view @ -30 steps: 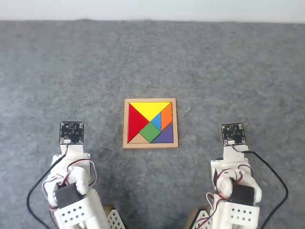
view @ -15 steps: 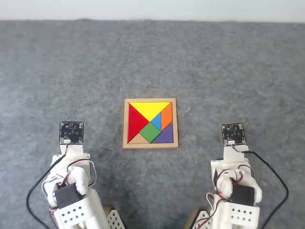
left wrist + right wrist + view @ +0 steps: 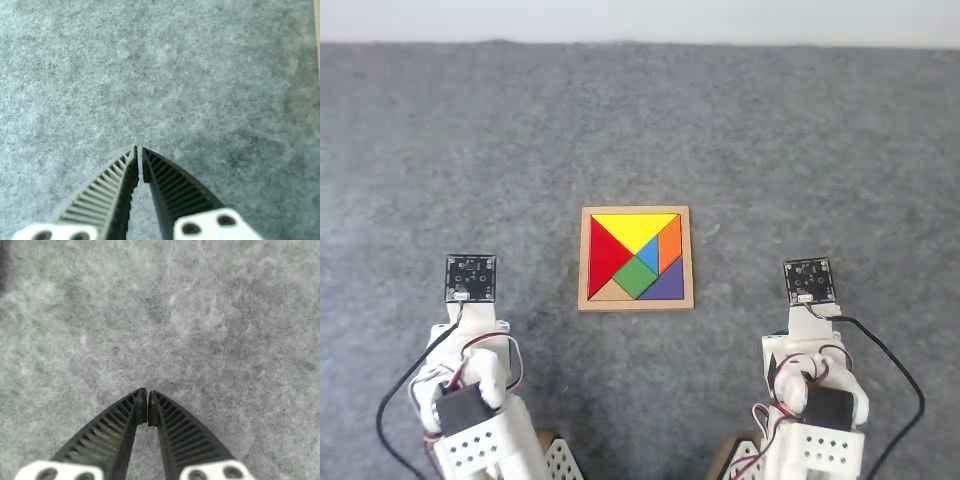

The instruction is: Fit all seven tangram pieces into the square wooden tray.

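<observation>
We judged the task finished: the square wooden tray (image 3: 584,258) held all seven coloured tangram pieces (image 3: 635,255), and both arms' jaws were pressed together, empty.

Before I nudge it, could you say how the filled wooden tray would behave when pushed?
The tray looks stiff and flat, so tipping seems unlikely. On the fuzzy grey mat it probably drags rather than glides.

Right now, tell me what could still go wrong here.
The tan triangle in the near-left corner of the wooden tray matches the wood: it may be a bare gap, not the seventh piece. The tray seems to lie loose on the grey mat; the shut left gripper or right gripper swinging inward could shove it askew.
</observation>
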